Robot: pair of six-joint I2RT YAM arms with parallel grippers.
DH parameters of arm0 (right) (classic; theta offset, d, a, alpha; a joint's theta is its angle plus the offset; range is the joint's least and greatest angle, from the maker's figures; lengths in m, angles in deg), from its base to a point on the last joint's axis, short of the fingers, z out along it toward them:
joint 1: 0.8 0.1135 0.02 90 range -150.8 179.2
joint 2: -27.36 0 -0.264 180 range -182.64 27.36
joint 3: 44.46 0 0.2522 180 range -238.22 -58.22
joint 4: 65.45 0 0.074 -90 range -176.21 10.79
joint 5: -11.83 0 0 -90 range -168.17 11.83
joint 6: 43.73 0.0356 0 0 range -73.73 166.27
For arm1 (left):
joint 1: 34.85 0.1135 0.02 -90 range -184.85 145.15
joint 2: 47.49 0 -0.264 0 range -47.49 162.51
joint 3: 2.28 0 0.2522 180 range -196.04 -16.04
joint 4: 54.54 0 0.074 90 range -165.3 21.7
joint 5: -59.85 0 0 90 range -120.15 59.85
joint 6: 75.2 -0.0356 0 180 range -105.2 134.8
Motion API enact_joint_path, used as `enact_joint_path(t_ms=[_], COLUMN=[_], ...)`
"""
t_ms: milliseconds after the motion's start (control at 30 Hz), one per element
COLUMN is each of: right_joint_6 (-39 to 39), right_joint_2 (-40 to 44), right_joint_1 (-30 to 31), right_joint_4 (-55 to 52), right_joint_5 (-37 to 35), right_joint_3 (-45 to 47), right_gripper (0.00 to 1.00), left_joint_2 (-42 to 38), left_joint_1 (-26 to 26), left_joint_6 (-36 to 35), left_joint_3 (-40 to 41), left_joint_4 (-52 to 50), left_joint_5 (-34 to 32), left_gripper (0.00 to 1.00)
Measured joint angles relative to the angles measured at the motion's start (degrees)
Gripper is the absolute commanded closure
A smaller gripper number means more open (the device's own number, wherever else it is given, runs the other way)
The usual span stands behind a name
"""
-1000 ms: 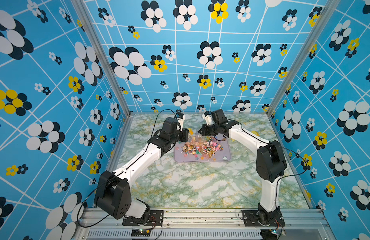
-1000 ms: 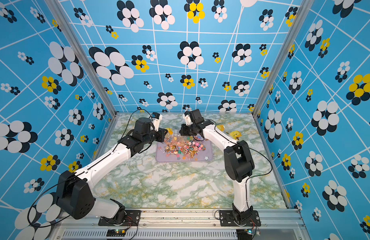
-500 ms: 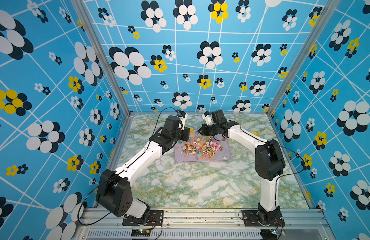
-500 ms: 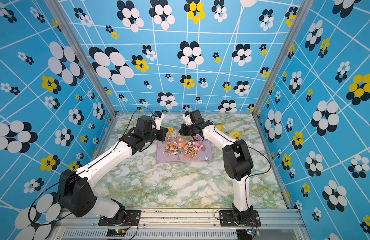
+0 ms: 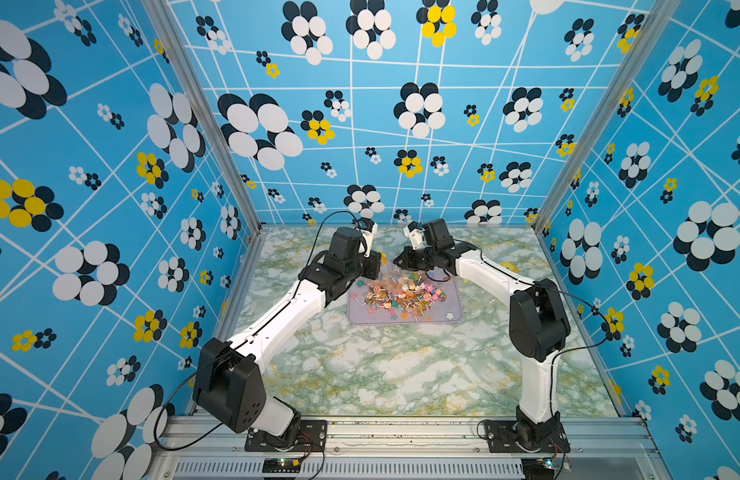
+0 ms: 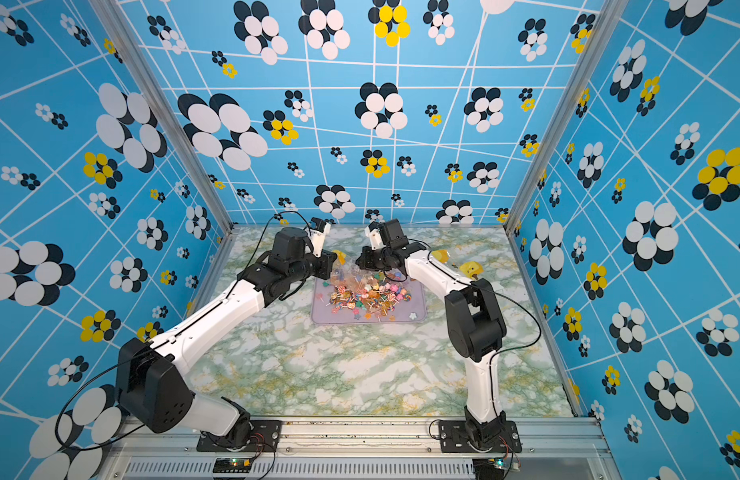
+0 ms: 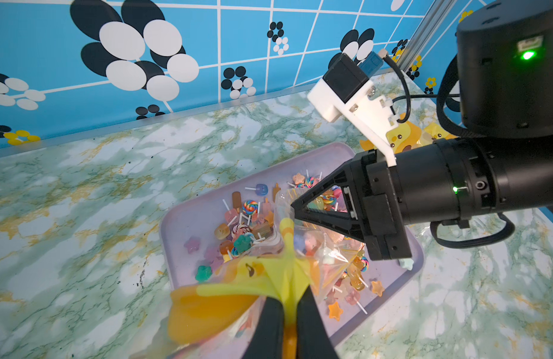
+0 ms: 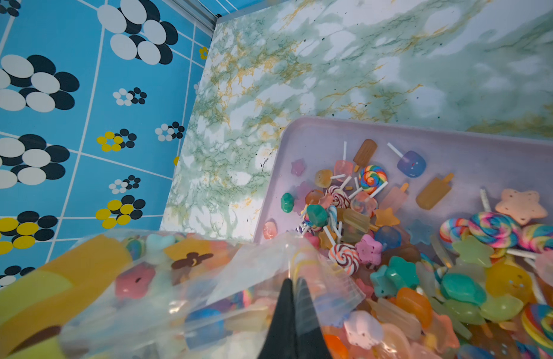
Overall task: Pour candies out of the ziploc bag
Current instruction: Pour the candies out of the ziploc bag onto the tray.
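The ziploc bag (image 5: 387, 272), clear with a yellow and orange print, hangs between both grippers over the back left of a lilac tray (image 5: 452, 308). My left gripper (image 7: 289, 306) is shut on the bag's yellow printed part (image 7: 269, 276). My right gripper (image 8: 293, 282) is shut on the clear film (image 8: 256, 264) of the bag. A heap of candies (image 5: 401, 296), (image 8: 393, 236) lies in the tray: swirl lollipops, stars, ice-lolly shapes. A few candies (image 8: 135, 281) still sit inside the bag.
The tray (image 6: 414, 312) lies on the marble-patterned table toward the back. Yellow printed items (image 6: 470, 268) lie behind the right forearm. Blue flowered walls (image 5: 110, 208) close in the left, back and right sides.
Both grippers have hardly moved, with the bag held between them. Their grips are unchanged.
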Motion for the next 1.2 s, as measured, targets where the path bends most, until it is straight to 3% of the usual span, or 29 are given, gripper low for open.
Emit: enact_joint_path(t_ms=[1200], right_joint_6=[1.75], right_joint_2=[-1.22], right_joint_1=[0.0], right_joint_4=[1.95], right_joint_5=[2.16], right_joint_3=[-0.13], right_gripper=[1.0], left_joint_2=[0.0], left_joint_1=[-0.04], left_joint_6=[-3.28], left_joint_3=[-1.07], left_joint_4=[-1.49], left_joint_5=[-2.16], left_gripper=[1.0])
